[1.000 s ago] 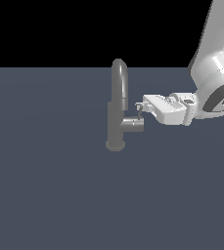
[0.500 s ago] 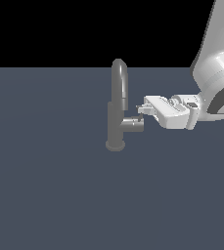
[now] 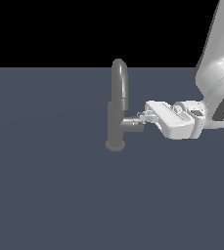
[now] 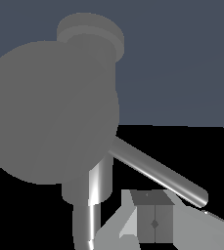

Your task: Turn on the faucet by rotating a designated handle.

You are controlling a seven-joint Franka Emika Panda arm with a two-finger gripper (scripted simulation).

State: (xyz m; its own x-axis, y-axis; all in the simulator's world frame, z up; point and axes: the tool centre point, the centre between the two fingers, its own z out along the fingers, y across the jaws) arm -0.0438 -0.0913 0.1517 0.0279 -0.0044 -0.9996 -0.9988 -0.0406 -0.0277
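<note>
Faucet (image 3: 116,112) stands alone on a plain blue-grey floor (image 3: 45,195), about midway across and well short of its far edge, where the floor meets a black backdrop. It is dull grey metal: a round base, an upright cylindrical body, a tall arched spout whose top rises above the floor's far edge, and a short horizontal stub (image 3: 132,125) pointing toward the exterior view's right.

The handle (image 4: 157,172) is a thin rod at the stub's end. In the wrist view it runs slantwise out from behind the stub's big round end face (image 4: 50,112), gleaming along its length. In the exterior view it is too small and too covered by the fingertips to make out clearly.

The gripper (image 3: 144,116) reaches in level from the exterior view's right, its white body and arm (image 3: 216,83) behind it, and its tips sit right at the stub's end. The wrist view shows the fingers (image 4: 154,220) pressed flat together, so the jaws are clenched with nothing between them, just beside the handle.

Nothing else stands on the floor near the faucet. No writing or brand mark can be read on any surface.
</note>
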